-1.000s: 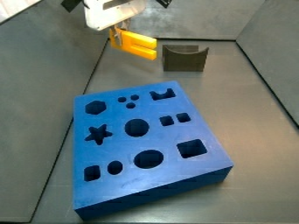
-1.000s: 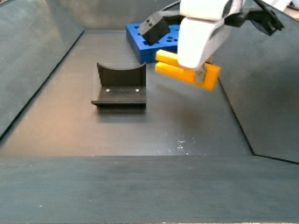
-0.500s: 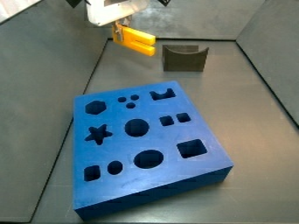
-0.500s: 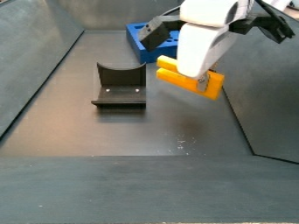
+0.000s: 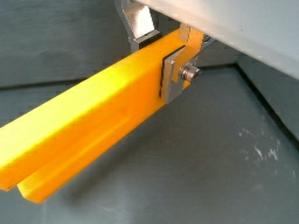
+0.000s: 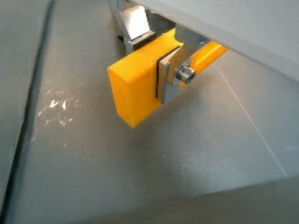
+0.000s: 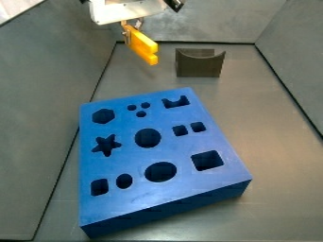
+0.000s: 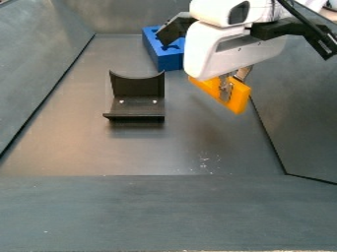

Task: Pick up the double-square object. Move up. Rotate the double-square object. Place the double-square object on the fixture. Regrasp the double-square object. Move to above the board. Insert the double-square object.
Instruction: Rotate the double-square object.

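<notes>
The double-square object is a yellow-orange bar, held off the floor with my gripper shut on one end of it. Both wrist views show a silver finger plate pressed flat against the bar's side. In a side view the gripper hangs with the bar above the floor, beyond the blue board and left of the dark fixture. In a side view the bar appears nearly end-on, right of the fixture, whose notch holds nothing.
Sloping grey walls enclose the dark floor. The board lies behind the gripper body, partly hidden by it.
The gripper has turned with the bar: the bar showed its long side in both side views before and now points more end-on. It still sits at about the same height.
</notes>
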